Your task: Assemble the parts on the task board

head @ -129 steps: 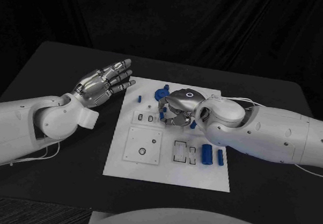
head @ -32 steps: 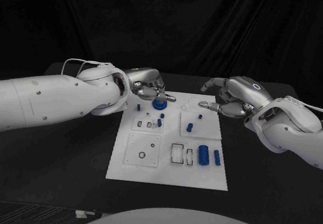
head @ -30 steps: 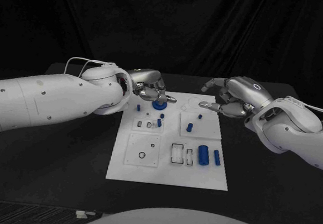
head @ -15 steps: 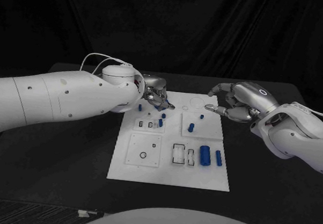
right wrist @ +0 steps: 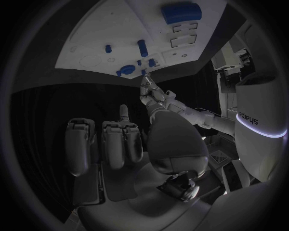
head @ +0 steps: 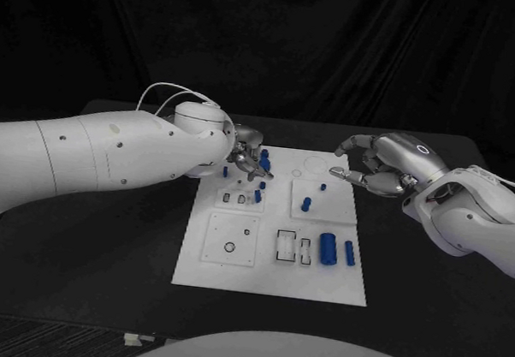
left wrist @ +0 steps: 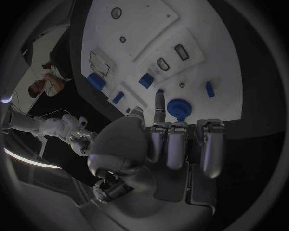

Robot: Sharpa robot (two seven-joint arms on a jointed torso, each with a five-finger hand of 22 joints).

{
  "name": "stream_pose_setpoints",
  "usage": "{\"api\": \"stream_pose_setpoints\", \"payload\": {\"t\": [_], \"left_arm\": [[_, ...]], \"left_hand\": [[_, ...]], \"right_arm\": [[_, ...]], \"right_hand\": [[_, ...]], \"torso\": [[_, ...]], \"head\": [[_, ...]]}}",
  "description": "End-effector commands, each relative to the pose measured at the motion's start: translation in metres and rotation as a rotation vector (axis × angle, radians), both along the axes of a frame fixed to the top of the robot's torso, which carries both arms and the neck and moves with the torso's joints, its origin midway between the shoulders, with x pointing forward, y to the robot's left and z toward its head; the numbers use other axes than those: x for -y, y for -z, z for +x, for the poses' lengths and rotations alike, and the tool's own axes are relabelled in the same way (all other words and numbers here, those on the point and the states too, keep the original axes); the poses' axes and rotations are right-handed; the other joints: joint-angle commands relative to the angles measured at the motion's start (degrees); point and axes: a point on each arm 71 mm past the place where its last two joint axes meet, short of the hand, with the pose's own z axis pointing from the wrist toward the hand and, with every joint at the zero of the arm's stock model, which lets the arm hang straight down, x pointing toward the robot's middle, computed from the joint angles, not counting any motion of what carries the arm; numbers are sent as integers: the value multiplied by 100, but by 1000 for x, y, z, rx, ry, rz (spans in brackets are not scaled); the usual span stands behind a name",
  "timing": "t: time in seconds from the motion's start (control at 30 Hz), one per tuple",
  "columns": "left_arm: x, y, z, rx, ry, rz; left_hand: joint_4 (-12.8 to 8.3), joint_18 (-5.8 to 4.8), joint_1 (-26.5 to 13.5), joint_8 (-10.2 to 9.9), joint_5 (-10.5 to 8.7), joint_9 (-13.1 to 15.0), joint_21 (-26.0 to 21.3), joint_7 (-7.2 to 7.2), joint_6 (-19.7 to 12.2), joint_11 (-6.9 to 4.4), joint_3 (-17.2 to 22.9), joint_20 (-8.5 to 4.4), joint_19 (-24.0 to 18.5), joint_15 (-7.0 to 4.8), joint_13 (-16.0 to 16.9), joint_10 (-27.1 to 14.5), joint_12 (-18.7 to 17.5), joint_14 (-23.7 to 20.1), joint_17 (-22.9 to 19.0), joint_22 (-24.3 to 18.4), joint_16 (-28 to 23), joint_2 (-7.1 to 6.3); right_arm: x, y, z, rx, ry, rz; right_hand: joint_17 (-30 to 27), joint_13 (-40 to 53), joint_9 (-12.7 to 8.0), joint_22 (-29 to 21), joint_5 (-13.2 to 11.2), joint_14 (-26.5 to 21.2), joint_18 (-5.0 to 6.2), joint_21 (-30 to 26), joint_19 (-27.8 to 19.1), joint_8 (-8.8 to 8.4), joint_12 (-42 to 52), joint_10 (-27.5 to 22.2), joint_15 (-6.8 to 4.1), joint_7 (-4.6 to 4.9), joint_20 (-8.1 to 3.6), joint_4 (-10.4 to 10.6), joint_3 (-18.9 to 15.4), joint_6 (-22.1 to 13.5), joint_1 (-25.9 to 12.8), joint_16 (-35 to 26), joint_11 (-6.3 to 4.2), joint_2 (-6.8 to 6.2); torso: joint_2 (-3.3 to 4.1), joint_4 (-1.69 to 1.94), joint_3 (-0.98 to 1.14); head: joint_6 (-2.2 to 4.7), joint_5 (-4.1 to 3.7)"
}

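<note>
**Spotter:** Start wide. Where does everything sit?

**Operator:** I've got the black counter [head: 102,240] with the task board [head: 272,275] lying lengthwise away from me. My left hand [head: 246,147] is over the board's far left corner; my right hand [head: 377,163] hovers off the far right corner, above bare counter.

**Spotter:** Which one is nearer the part?

**Operator:** The left, clearly. In the left wrist view the round blue part [left wrist: 178,107] lies just beyond my fingertips [left wrist: 160,98], on the board's far edge. The blue peg [left wrist: 209,89] sits a little farther on, its long axis along the board.

**Spotter:** And the left fingers?

**Operator:** Mostly curled in, one stretched out toward the round part. I can't tell whether it touches; I see nothing held.

**Spotter:** The right?

**Operator:** Its fingers [right wrist: 122,139] are bent inward, loosely closed, nothing in them, well apart from any part. I judge the next move belongs to the left hand: reach forward and down onto that round part.
</note>
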Motion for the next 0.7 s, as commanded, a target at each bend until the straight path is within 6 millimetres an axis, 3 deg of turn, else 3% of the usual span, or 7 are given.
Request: {"api": "stream_pose_setpoints", "payload": {"t": [0.03,0.2,0.33,0.4,0.47,0.57,0.7], "left_arm": [[1,0,-1,-4,29,-16],[2,-4,1,41,53,-86],[3,-5,2,53,67,-109],[3,-5,2,46,70,-105],[2,-4,2,40,71,-99],[1,-3,3,28,66,-85],[-1,-1,3,12,54,-60]], "left_hand": [[-54,16,121,-595,-81,-419,-83,218,-348,190,93,141,-16,157,1507,602,19,597,1507,859,15,-61],[-197,82,263,-1071,-119,-848,-223,388,-723,313,200,299,-237,292,1507,602,19,597,1507,662,15,-102],[-236,94,260,-1131,-153,-1118,-257,433,-1122,338,232,331,-275,313,1507,602,19,597,1507,645,15,-125],[-205,93,207,-1066,-177,-1140,-260,454,-984,379,226,350,-275,343,1507,602,19,597,1507,650,15,-118],[-142,89,115,-775,-186,-1042,-252,366,-387,373,206,375,-258,362,1507,602,19,597,1507,673,15,-105],[-38,73,-5,-338,-203,-776,-214,34,540,101,187,196,-176,133,1507,602,19,597,1507,763,15,-108],[24,51,-78,-126,-231,-523,-174,-106,831,-31,164,73,-98,5,1507,602,19,597,1507,839,15,-120]], "right_arm": [[1,2,0,-11,18,-2],[2,2,1,-13,22,-5],[2,2,2,-16,24,-6],[2,2,2,-17,24,-7],[2,3,2,-18,25,-7],[3,3,2,-21,28,-10],[4,3,2,-26,32,-14]], "right_hand": [[1407,1505,-7,1388,22,578,2,19,431,19,15,589,36,1,56,4,-19,43,-5,-21,37,72],[1401,1505,-9,1386,28,577,3,15,430,22,15,589,37,2,57,2,-17,49,-1,-24,38,77],[1395,1505,-9,1386,28,575,3,14,429,22,15,589,37,3,57,2,-17,49,-1,-28,39,78],[1391,1505,-9,1386,29,575,3,14,429,22,15,589,37,3,57,2,-17,50,0,-30,39,78],[1391,1505,-9,1385,29,575,3,12,428,23,15,589,37,3,57,1,-17,51,1,-29,39,78],[1390,1505,-10,1383,29,574,5,7,426,23,15,589,37,3,57,1,-17,52,2,-30,39,78],[1390,1505,-15,1384,32,574,4,9,427,50,15,589,42,13,60,8,-23,117,-8,-30,46,100]], "torso": [[-8,1,-5],[-11,2,-6],[-14,1,-6],[-17,3,-7],[-19,5,-6],[-19,5,-6],[-17,2,-9]], "head": [[-1,6],[-1,10],[-1,15],[-1,16],[-1,7],[-1,-12],[-1,-15]]}}
